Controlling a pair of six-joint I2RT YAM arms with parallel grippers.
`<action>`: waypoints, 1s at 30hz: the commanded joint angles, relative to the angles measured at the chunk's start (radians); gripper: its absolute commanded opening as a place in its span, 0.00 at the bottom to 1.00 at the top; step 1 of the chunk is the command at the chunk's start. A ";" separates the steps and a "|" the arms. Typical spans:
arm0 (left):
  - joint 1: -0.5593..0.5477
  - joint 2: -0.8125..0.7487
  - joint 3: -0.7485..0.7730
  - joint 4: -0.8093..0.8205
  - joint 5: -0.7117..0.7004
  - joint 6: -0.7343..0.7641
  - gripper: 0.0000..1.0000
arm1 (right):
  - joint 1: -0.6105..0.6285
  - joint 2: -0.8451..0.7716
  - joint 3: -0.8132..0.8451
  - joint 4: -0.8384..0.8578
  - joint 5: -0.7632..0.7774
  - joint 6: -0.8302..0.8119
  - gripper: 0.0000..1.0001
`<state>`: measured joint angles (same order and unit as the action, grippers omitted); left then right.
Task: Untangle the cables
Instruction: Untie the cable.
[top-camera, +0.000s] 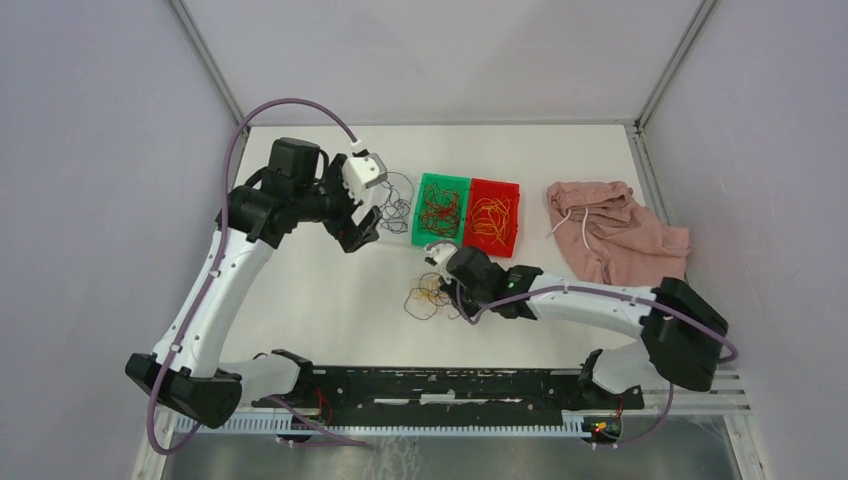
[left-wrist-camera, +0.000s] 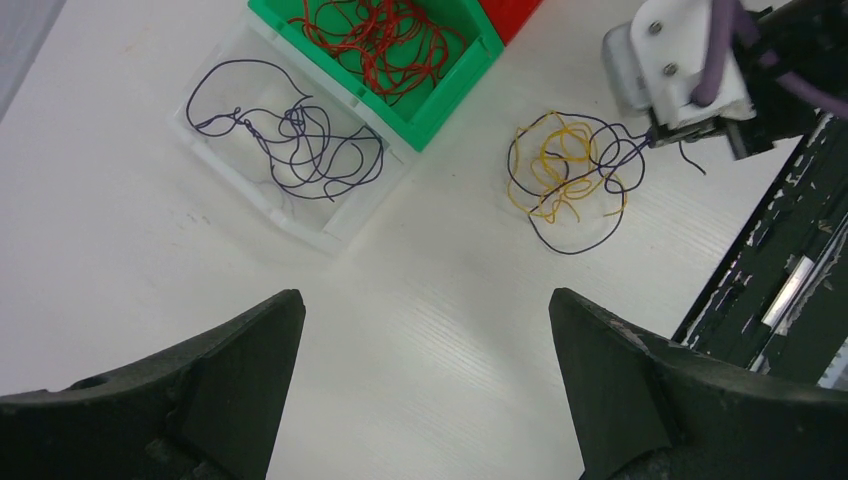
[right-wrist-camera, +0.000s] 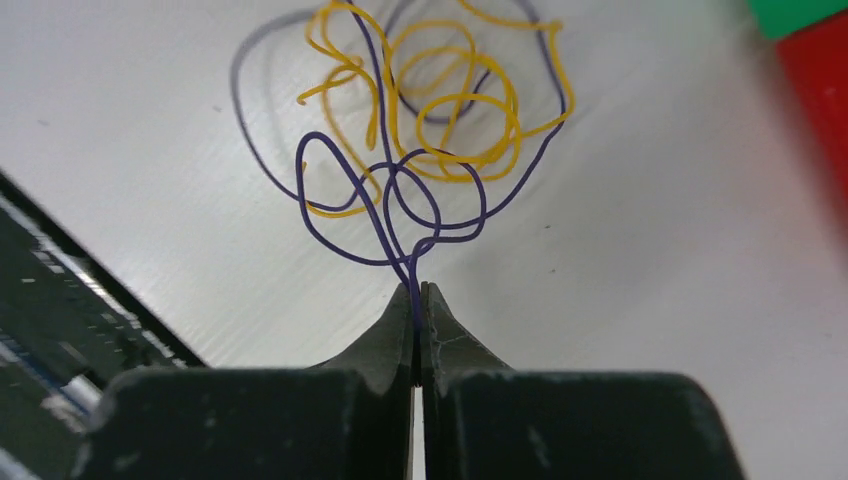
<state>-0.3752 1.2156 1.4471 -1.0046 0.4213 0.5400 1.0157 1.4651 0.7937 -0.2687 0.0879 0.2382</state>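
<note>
The right pincer (right-wrist-camera: 418, 292) is clamped shut on a single purple cable (right-wrist-camera: 390, 225). The strand runs forward from its tips into the clump (right-wrist-camera: 430, 130) of purple and yellow cables, which lies on the surface (left-wrist-camera: 450, 350) just ahead of it. To do this pull well, I would draw the strand back and slightly up, slowly. Its loops cross through the yellow cables (right-wrist-camera: 450, 100), and a quick tug would likely drag the whole knot along or tighten it. The left pincer (left-wrist-camera: 425, 298) hangs above the surface with its jaws wide apart and nothing between them. It could, I judge, come down to pin the yellow loops while the purple slides free. Just ahead of the left pincer sits the clear bin (left-wrist-camera: 300, 225), holding only loose purple cables (left-wrist-camera: 300, 150), so by colour the freed strand probably belongs there. Farther ahead, touching the clear bin, the green bin (left-wrist-camera: 440, 105) holds dark red cables (left-wrist-camera: 375, 45). The red bin (top-camera: 494, 184) stands beyond the right pincer, against the green one, and holds yellow-orange cables (top-camera: 492, 218).
</note>
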 joint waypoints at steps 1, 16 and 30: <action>0.005 -0.034 -0.012 0.037 0.053 0.021 0.99 | 0.004 -0.192 0.116 -0.057 -0.048 0.034 0.00; 0.004 -0.161 -0.079 -0.008 0.352 0.071 0.96 | 0.003 -0.192 0.421 -0.148 -0.285 0.044 0.01; 0.003 -0.177 -0.240 0.173 0.473 -0.132 0.53 | 0.003 -0.160 0.411 -0.037 -0.316 0.110 0.00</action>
<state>-0.3744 1.0618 1.2545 -0.9684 0.8452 0.5407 1.0157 1.3327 1.1934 -0.4068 -0.2260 0.3080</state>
